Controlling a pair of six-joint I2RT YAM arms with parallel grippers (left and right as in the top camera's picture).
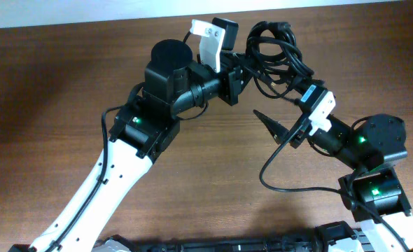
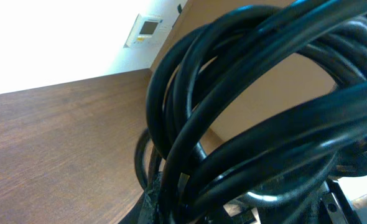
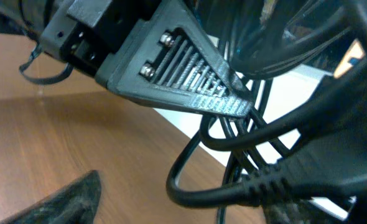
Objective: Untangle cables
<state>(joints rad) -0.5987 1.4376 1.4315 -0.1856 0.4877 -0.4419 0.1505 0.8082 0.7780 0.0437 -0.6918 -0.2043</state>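
left gripper (image 1: 248, 70) pinches the cables (image 1: 275, 47), a coiled bundle stretching sideways from its jaws; right gripper (image 1: 276, 98) stands spread beside the loops.

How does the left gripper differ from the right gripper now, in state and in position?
The left gripper is shut on the cables; the right gripper is open, fingers wide apart. In the overhead view the left gripper meets the bundle from the picture's left side, the right gripper from below. Both have black fingers and work at the same tangle.
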